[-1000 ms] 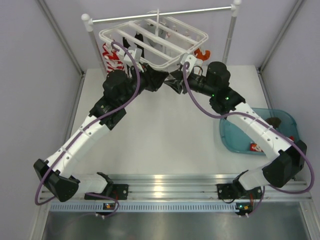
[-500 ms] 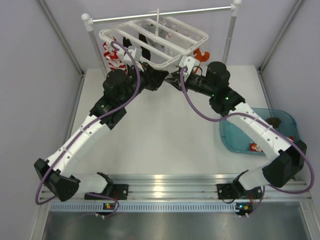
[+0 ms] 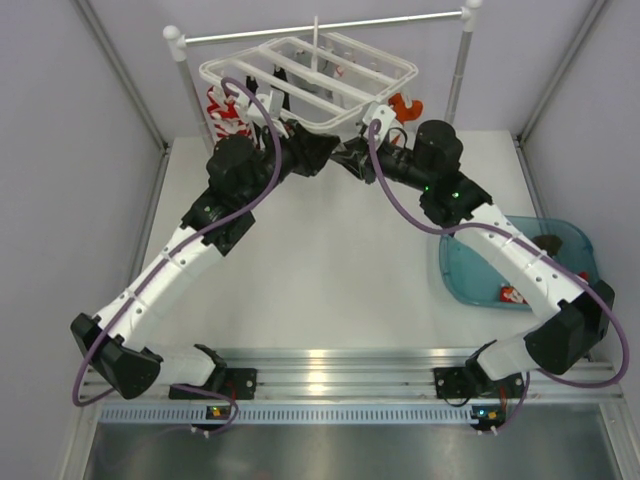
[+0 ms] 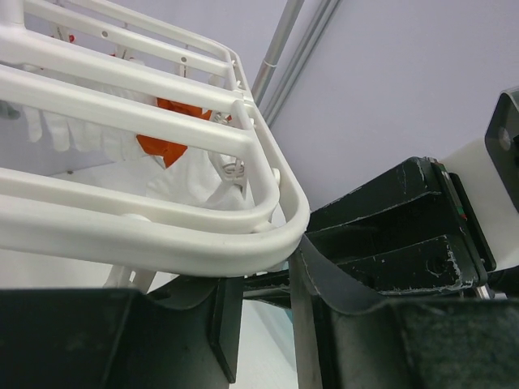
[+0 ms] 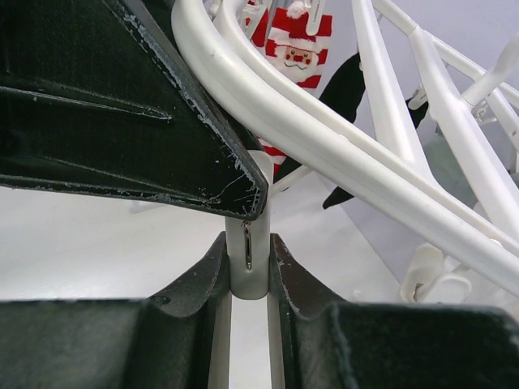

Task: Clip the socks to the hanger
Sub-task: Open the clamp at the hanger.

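Clutter rings the white plastic rectangular drying hanger (image 3: 312,85) at top centre. Red-and-white striped socks (image 3: 225,115) hang at its left, an orange sock (image 3: 403,106) at its right, and a grey metal rail (image 3: 400,19) runs above.

The right gripper (image 5: 247,243) is clamped on a dangling white plastic clip (image 5: 243,279) under the rim. The left gripper (image 4: 263,284) crowds just over that clip, its fingers flanking the frame's corner; whether they grip it cannot be told.

A dark brown-grey sock (image 3: 547,242) and a small red sock (image 3: 510,294) lie in the teal plastic tub (image 3: 450,275) at right.
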`<state>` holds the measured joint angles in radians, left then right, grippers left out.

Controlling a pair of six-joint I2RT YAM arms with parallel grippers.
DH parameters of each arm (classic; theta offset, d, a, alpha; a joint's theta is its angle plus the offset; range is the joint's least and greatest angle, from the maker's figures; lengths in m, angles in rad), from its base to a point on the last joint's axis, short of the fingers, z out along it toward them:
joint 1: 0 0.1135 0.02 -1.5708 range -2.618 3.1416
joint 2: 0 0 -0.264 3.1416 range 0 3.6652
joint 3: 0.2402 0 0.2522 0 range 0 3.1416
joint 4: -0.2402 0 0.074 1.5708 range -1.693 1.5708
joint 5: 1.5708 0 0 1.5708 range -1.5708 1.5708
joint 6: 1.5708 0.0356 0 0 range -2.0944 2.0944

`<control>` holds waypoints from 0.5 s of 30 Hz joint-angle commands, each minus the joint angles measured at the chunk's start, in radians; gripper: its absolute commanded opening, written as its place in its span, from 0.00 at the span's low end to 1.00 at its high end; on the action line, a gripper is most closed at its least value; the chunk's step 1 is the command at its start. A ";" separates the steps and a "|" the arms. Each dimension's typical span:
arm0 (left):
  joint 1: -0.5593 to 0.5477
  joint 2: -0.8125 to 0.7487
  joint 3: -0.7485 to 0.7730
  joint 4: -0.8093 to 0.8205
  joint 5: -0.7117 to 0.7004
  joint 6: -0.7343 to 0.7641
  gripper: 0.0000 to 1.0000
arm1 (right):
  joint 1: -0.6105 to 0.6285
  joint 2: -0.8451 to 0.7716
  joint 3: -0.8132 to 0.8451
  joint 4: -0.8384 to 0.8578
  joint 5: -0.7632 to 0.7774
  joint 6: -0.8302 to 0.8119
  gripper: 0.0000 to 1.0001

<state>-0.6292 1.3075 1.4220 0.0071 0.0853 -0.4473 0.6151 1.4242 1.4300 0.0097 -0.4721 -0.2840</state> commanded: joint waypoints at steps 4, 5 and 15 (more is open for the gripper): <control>-0.006 0.027 0.040 0.100 0.001 -0.004 0.34 | 0.029 0.001 0.073 0.030 -0.068 0.088 0.00; -0.006 0.027 0.040 0.100 0.002 -0.004 0.35 | 0.029 0.001 0.070 0.030 -0.069 0.089 0.00; -0.006 0.033 0.037 0.102 -0.010 -0.019 0.38 | 0.034 -0.001 0.063 0.027 -0.068 0.112 0.00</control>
<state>-0.6338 1.3380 1.4261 0.0410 0.0891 -0.4580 0.6216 1.4300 1.4494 0.0124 -0.4843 -0.1974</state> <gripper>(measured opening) 0.390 0.170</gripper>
